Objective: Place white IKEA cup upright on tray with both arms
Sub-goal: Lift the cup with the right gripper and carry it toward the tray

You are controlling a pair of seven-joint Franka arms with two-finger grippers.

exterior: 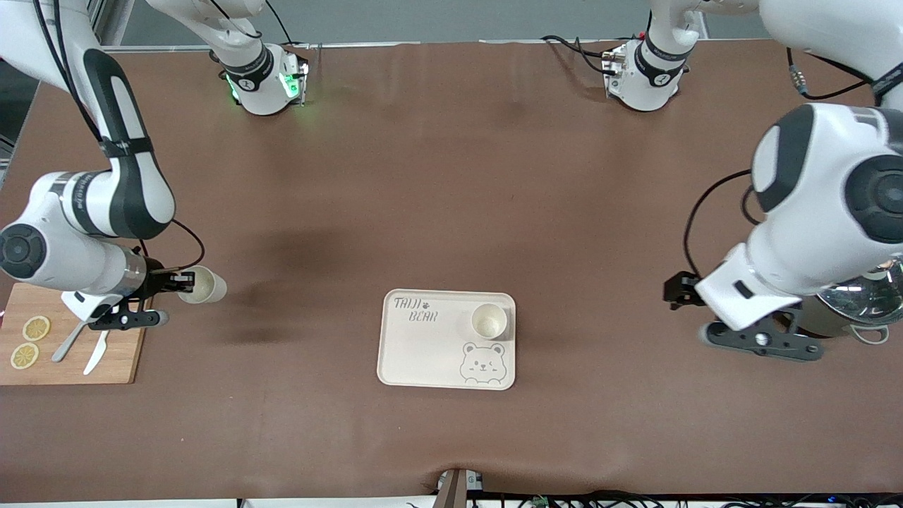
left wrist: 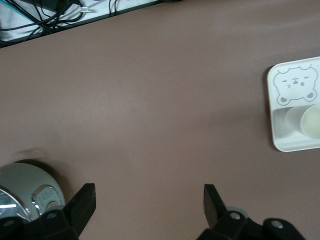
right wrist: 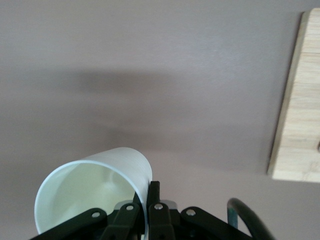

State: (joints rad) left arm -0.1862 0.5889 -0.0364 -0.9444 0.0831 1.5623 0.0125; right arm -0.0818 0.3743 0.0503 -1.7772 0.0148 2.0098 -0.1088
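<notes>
One white cup (exterior: pixel 489 319) stands upright on the cream tray (exterior: pixel 423 353), in the corner beside the bear drawing; both show in the left wrist view, the cup (left wrist: pixel 311 121) and the tray (left wrist: pixel 295 142). My right gripper (exterior: pixel 185 282) is shut on the rim of a second white cup (exterior: pixel 204 285), held tilted on its side over the bare table next to the cutting board. In the right wrist view my gripper (right wrist: pixel 148 200) pinches that cup's (right wrist: pixel 95 190) wall, mouth toward the camera. My left gripper (exterior: pixel 679 291) is open and empty over the table toward the left arm's end, also seen in the left wrist view (left wrist: pixel 149 200).
A wooden cutting board (exterior: pixel 120 353) with two lemon slices (exterior: pixel 35 328), a knife and a fork lies under the right arm; its edge shows in the right wrist view (right wrist: pixel 300 110). A shiny metal pot (exterior: pixel 864 296) sits under the left arm, also in the left wrist view (left wrist: pixel 25 190).
</notes>
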